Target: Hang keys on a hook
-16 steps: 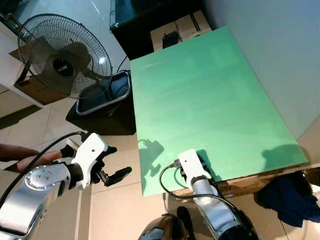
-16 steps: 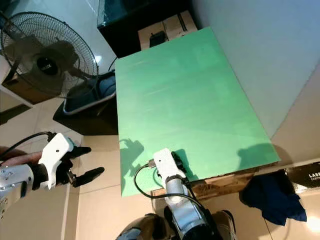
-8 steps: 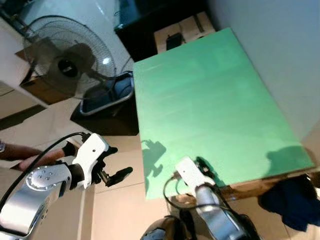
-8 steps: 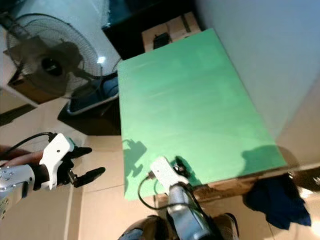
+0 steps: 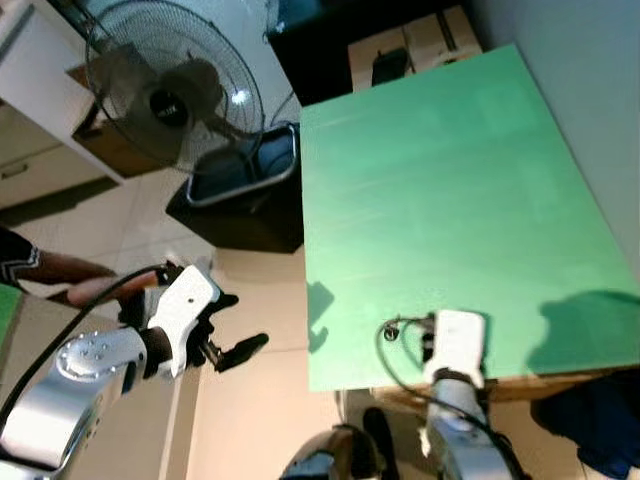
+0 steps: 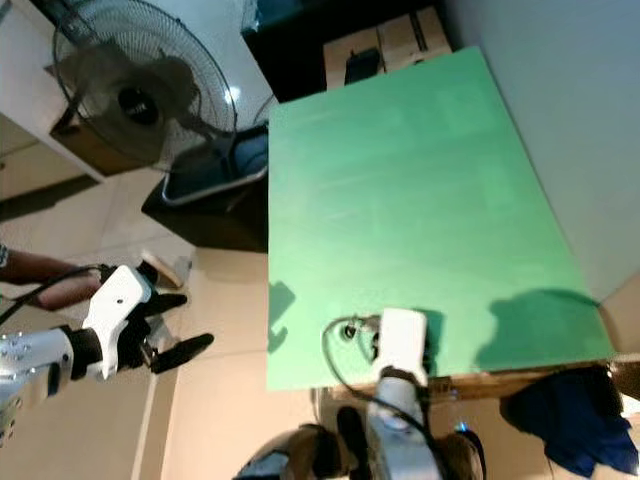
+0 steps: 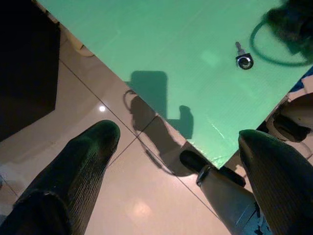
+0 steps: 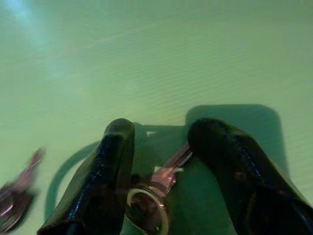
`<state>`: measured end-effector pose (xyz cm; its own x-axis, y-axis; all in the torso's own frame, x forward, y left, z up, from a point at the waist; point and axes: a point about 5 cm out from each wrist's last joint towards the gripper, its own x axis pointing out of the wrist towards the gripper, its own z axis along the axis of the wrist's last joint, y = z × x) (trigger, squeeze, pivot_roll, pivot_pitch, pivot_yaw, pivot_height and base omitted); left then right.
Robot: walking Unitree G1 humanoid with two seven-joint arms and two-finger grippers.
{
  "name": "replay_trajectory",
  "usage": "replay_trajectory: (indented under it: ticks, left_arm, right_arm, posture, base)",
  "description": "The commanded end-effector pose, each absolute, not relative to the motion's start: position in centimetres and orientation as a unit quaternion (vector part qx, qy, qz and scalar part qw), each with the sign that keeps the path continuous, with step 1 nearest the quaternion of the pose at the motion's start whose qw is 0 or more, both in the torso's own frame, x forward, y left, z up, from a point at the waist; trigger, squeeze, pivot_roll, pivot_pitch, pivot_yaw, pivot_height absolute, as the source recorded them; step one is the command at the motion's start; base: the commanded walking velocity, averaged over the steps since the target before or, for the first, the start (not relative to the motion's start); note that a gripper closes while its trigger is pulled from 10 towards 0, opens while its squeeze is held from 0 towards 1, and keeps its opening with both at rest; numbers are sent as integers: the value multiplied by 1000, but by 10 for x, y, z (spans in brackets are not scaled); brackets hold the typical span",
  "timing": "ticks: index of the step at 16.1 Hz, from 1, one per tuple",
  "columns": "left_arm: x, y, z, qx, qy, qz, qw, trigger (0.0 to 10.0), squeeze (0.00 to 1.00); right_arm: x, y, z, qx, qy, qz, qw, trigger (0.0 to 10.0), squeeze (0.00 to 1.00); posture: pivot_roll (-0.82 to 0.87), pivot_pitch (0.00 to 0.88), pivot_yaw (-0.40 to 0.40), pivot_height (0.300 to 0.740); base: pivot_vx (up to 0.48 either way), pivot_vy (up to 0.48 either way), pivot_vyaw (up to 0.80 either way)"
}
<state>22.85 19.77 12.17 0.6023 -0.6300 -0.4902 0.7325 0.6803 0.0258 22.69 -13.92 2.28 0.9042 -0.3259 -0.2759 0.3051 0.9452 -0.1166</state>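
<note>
A flat green table stands over pale floor tiles, one long side close to a light wall. Near its front edge a silver key on a ring lies on the green top, with a second key close beside it.

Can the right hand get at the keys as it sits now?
Probably yes. The right hand is low over the green board, open, with one of the keys lying between its fingers and nothing in between.
</note>
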Motion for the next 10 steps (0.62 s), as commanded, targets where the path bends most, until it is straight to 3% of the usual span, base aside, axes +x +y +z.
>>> replay_trajectory:
  ticks: [1, 4, 7, 10]
  left_arm:
    - [228, 204, 118, 115, 241, -375, 888, 10000, 0]
    - [230, 203, 119, 114, 239, -375, 888, 10000, 0]
    - [229, 203, 116, 115, 238, -372, 890, 10000, 0]
    - [227, 204, 116, 112, 239, -371, 890, 10000, 0]
  right_arm:
    - [210, -150, 6, -17, 191, -218, 957, 10000, 0]
    - [214, -154, 16, -35, 156, -219, 963, 10000, 0]
    - [219, -151, 43, -165, 53, -168, 970, 10000, 0]
    - [211, -145, 47, -163, 47, -171, 971, 10000, 0]
  posture:
    - [-41, 278, 400, 740]
    - [-43, 277, 400, 740]
    - [-50, 268, 400, 740]
    - [-53, 265, 400, 740]
  base:
    - [0, 0, 0]
    - [0, 0, 0]
    - [0, 0, 0]
    - [0, 0, 0]
